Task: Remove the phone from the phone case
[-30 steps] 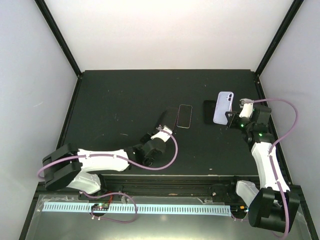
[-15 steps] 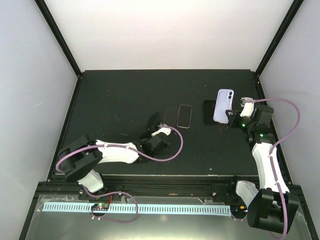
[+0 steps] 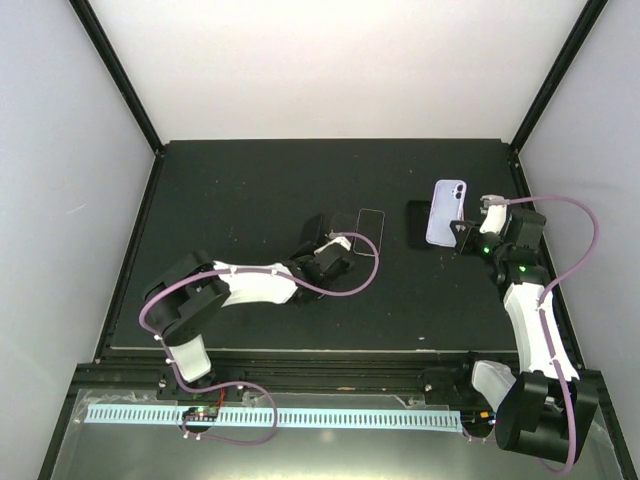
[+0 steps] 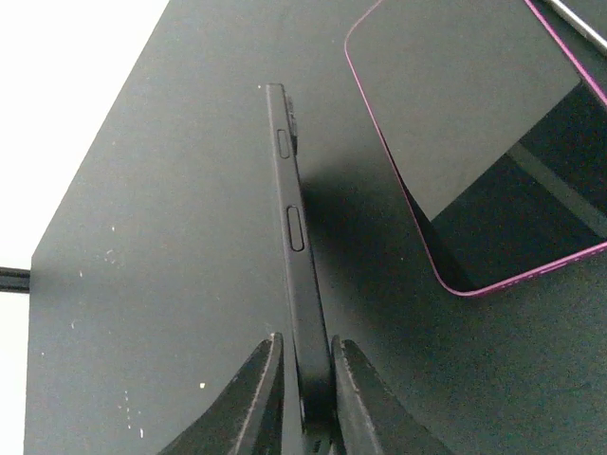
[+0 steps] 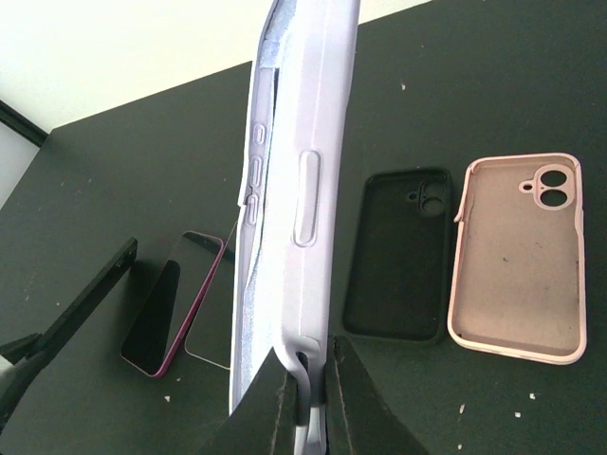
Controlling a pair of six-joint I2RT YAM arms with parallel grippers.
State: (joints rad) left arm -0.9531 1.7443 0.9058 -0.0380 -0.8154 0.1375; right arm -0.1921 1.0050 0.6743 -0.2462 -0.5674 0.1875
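Note:
A salmon-pink phone case (image 5: 520, 261) lies open side up and empty on the black table; in the top view it is hidden. My right gripper (image 5: 308, 346) (image 3: 462, 232) is shut on the bottom edge of a lavender case (image 5: 303, 142) (image 3: 447, 210), held upright, empty, with its pale lining showing. My left gripper (image 4: 305, 341) (image 3: 322, 243) is shut on a flat black slab (image 4: 292, 209) (image 3: 312, 230), held on edge above the table.
An empty black case (image 5: 398, 256) (image 3: 419, 222) lies beside the pink one. A magenta-rimmed phone (image 4: 465, 123) (image 3: 371, 228) lies screen up right of the black slab, with a silver-rimmed phone beside it. Black posts and white walls surround the table.
My left arm has folded in, elbow swinging toward the table's middle, and the black slab has shifted a little right and stands more on edge. The right arm has hardly moved.

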